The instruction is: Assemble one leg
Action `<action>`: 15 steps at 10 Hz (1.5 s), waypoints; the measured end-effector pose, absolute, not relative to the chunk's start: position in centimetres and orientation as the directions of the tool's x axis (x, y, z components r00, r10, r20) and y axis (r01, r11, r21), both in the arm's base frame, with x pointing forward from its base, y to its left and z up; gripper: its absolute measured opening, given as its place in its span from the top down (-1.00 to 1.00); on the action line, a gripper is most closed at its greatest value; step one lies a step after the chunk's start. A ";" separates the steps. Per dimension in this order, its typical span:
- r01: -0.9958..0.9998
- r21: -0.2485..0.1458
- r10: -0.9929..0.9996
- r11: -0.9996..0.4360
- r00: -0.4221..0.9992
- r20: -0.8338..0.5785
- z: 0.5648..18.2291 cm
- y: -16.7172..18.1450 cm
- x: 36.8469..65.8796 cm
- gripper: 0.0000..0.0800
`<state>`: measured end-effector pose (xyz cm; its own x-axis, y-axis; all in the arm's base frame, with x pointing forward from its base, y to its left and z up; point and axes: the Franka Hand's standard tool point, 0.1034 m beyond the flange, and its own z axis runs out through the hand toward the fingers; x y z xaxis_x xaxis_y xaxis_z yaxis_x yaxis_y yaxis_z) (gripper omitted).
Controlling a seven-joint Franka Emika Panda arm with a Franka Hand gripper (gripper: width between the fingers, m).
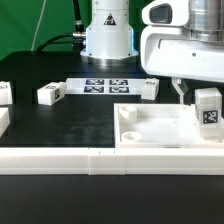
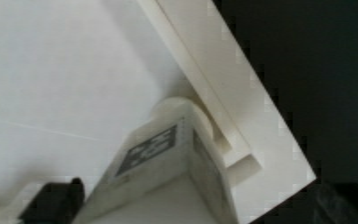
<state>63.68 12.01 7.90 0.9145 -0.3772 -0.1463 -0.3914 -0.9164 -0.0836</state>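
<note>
Leg point(image 1: 208, 109), a small smooth white plastic block with a black-and-white tag on one face, stands upright, long axis vertical, at the white tray-like top's point(image 1: 160, 127) corner on the exterior view's right, directly beneath the released hand point(image 1: 190, 91), jaws spread, gripping nothing.

The Panda arm's white base point(image 1: 107, 35) stands at the back of the table, and its white wrist housing point(image 1: 185, 45) hangs at the exterior view's right. The gripper point(image 1: 195, 95) points downward with its jaws spread wide apart. Two dark fingertips show in the wrist view.
</note>
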 end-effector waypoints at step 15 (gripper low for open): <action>-0.199 -0.089 -0.190 -0.976 0.977 -0.100 7.8 11.6 64.0 0.27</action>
